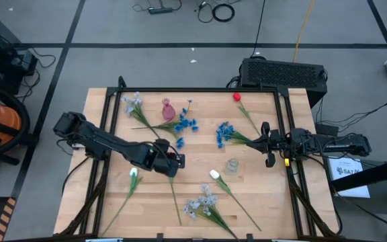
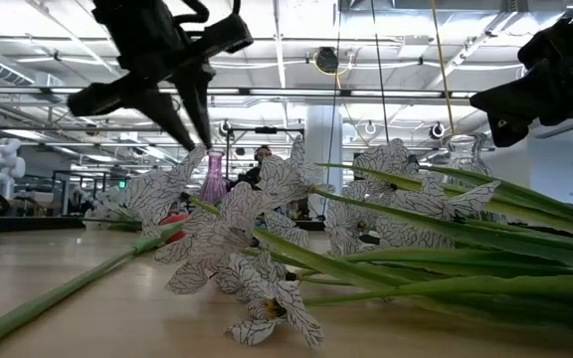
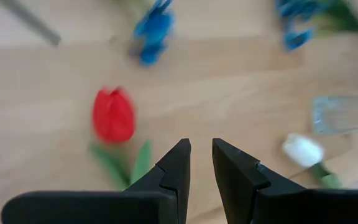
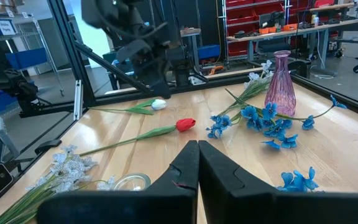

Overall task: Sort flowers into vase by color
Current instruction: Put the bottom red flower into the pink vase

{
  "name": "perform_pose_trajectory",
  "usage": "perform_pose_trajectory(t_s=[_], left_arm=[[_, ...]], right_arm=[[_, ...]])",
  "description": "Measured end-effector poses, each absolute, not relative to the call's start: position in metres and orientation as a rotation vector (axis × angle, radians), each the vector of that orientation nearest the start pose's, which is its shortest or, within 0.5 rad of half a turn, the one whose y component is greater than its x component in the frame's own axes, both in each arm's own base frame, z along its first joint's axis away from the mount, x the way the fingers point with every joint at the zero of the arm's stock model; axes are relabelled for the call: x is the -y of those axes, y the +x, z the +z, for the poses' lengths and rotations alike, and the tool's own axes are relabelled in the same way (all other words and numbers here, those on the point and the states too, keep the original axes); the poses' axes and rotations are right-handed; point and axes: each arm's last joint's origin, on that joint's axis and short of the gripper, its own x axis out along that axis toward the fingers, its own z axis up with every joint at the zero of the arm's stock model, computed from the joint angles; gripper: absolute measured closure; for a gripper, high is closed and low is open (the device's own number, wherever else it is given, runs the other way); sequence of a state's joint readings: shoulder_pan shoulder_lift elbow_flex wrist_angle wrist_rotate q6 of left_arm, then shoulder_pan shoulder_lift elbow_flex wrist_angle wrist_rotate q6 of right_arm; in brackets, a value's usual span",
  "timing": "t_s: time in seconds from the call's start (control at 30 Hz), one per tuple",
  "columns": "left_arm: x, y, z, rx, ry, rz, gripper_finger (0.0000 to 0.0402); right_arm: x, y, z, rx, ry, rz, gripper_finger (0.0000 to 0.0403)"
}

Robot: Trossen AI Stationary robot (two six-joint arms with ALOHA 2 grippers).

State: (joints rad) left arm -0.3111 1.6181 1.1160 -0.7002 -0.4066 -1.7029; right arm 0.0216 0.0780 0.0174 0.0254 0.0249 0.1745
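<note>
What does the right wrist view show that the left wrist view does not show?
Only the right wrist view shows the pink vase standing upright, the pale sprays near the table edge, the left arm farther off, and the shut right tool.

Only the left wrist view shows the left tool, slightly parted and empty, above the table.

Both show the red tulip, a white tulip, blue sprays and the clear glass vase.
</note>
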Motion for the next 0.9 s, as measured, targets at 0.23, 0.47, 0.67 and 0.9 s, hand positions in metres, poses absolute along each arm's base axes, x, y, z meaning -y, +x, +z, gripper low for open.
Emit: perform_pose_trajectory(t_s=[0.23, 0.47, 0.67, 0.9], left_arm=[[0.087, 0.304, 0.198, -0.776, -1.135, 0.977, 0.0327], [0.086, 0.306, 0.195, -0.823, -1.152, 0.973, 0.0327], [0.084, 0.306, 0.195, -0.818, -1.155, 0.985, 0.0325], [0.078, 0.307, 0.195, -0.823, -1.135, 0.984, 0.0281]], right_arm=[[-0.001, 0.102, 0.166, -0.035, 0.174, -0.006, 0.0403], [-0.001, 0.102, 0.166, -0.035, 0.174, -0.006, 0.0403], [-0.001, 0.102, 0.166, -0.035, 0.174, -0.007, 0.0403], [-0.001, 0.102, 0.166, -0.035, 0.174, -0.007, 0.0403]])
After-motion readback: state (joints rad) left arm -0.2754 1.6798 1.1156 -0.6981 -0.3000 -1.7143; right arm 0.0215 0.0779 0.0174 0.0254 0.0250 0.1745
